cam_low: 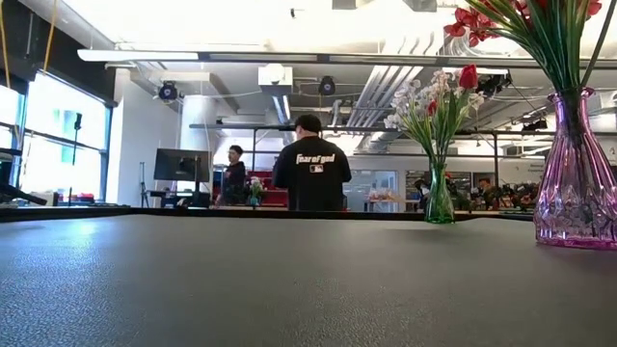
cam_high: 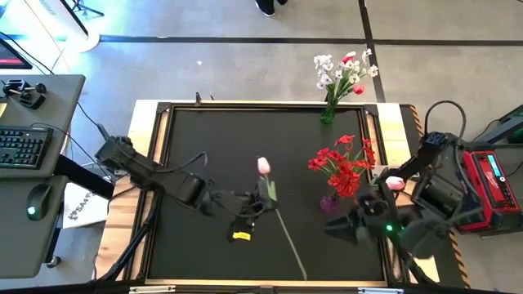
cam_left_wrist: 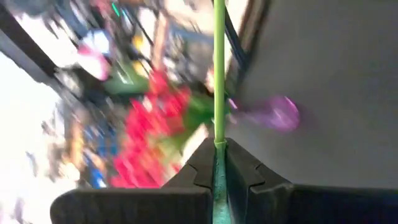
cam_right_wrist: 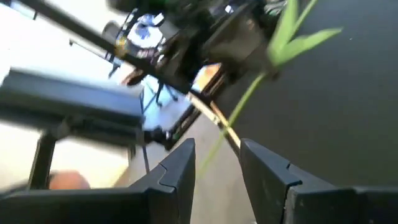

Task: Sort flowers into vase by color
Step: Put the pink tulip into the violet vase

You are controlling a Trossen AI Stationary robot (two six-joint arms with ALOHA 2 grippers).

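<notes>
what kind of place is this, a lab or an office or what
Most likely an open-plan robotics lab or workshop: exposed ceiling ducts overhead, a side desk with a keyboard and mouse, and a black worktable where two robot arms sort flowers.

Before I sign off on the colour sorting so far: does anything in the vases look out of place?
Yes. Two red blooms stand in the green vase among the white flowers, while the other red blossoms are in the purple vase. They look missorted.
</notes>
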